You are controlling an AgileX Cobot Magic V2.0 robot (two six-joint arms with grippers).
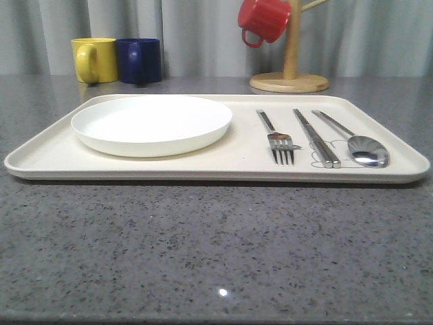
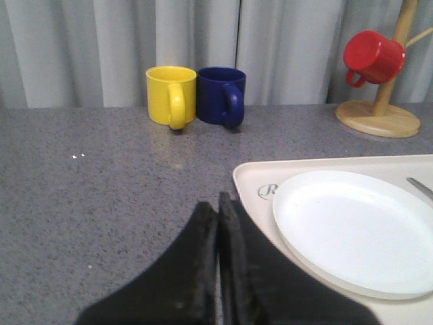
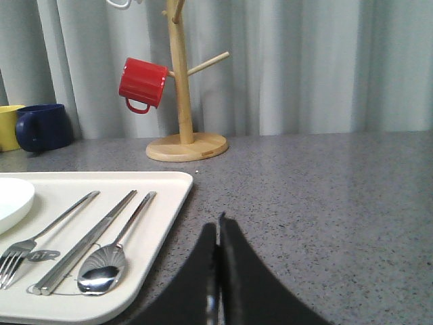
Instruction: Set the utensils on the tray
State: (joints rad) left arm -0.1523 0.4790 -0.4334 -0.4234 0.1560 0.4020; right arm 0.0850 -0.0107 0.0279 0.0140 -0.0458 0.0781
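Grey speckled table, curtain behind. Both jaws pressed together, holding nothing: left gripper beside tray corner, right gripper off tray's right edge. On tray: plate left; fork, chopsticks, spoon right. Thin, stiff, slippery metal; best pinched mid-handle. Mugs beyond.

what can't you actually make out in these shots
- Tray print: front view, plate and utensils cover it; left wrist view shows one script letter beside the plate.
- Mug stand top: cut off by the frame edge, front and right wrist views.
- Fork tine tips: cut off, right wrist view.
- Left claw and right claw: shut.
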